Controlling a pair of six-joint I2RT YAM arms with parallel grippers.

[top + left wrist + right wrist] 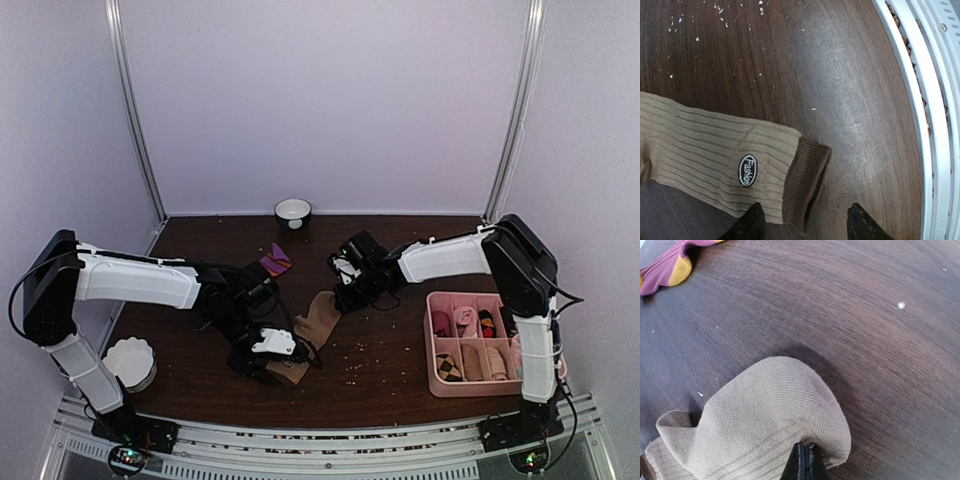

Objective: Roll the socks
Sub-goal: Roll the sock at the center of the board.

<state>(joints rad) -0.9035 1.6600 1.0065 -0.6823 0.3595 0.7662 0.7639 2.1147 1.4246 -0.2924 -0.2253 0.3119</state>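
— Right wrist: the right gripper (804, 466) is clamped on the tan sock (765, 415), holding a fold up, probably to start the roll.
— And the left gripper (805, 225) straddles the cuff (807, 170), jaws apart, likely to anchor it. The red sock (276, 262) lies at eleven o'clock.

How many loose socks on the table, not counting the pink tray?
2. The tan sock lies in the middle of the table; the dark red sock lies just behind it, close to the left arm. Arms may hide more.

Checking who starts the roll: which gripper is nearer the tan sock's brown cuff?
Left. The left gripper hangs open right at the brown cuff; the right gripper pinches the other end of the tan sock.
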